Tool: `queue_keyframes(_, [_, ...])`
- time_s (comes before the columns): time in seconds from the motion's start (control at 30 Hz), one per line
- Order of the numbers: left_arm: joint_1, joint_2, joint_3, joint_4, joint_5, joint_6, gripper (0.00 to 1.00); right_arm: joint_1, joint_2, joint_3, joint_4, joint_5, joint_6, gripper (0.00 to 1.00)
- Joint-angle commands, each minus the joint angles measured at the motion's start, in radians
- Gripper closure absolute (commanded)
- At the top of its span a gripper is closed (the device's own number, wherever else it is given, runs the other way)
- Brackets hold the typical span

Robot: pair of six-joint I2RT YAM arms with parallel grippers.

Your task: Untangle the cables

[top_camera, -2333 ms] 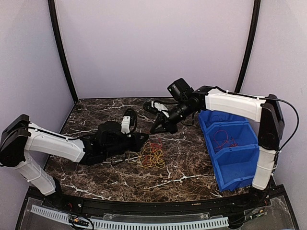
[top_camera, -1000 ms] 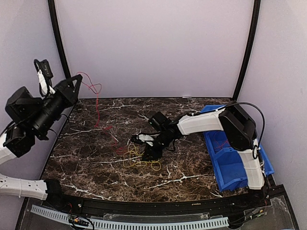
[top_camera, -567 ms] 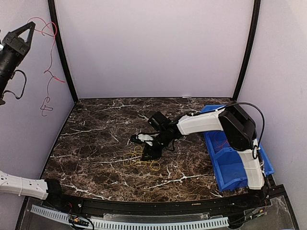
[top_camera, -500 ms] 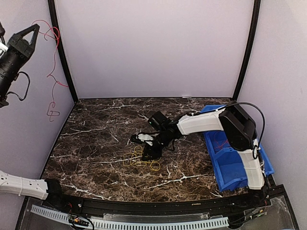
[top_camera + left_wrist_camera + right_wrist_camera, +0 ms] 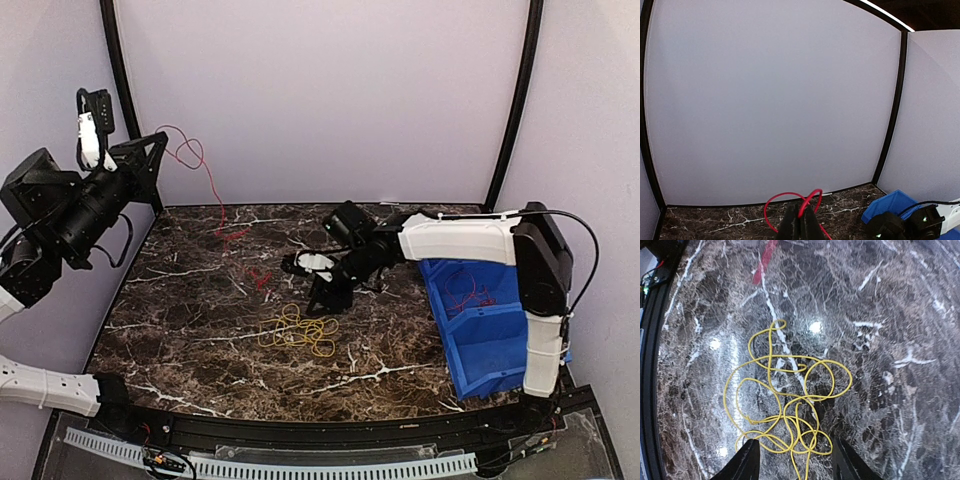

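Note:
My left gripper [image 5: 157, 147] is raised high at the far left and shut on a red cable [image 5: 205, 180]. The cable loops off the fingers and hangs in the air over the table. In the left wrist view the jaws [image 5: 800, 222] pinch the red loop [image 5: 771, 205]. A yellow cable [image 5: 300, 332] lies in a loose coil on the table. My right gripper [image 5: 323, 293] hovers open just behind it. In the right wrist view the yellow coil [image 5: 771, 390] lies between and ahead of the open fingers [image 5: 747, 460].
Three blue bins [image 5: 480, 345] stand at the right edge of the table; the middle one holds a red cable [image 5: 463, 290]. A bin corner [image 5: 890, 204] shows in the left wrist view. Dark marble table [image 5: 190, 330], walls close at back and sides.
My left gripper has come down and right from high up, and the red cable's lower end now hangs over the table. My right gripper has drawn back from the yellow coil.

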Motion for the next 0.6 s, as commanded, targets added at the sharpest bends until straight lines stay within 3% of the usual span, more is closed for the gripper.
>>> queue_keyframes(0.0, [0.005, 0.001, -0.046, 0.037, 0.02, -0.015, 1.0, -0.003, -0.13, 0.032, -0.062, 0.019, -0.051, 0.48])
queue_keyframes(0.33, [0.004, 0.127, -0.075, 0.012, 0.189, 0.054, 1.0, -0.004, -0.295, 0.137, -0.14, 0.056, -0.101, 0.44])
queue_keyframes(0.57, [0.005, 0.206, -0.059, 0.038, 0.238, 0.072, 1.0, -0.004, -0.325, 0.153, -0.08, -0.08, -0.067, 0.39])
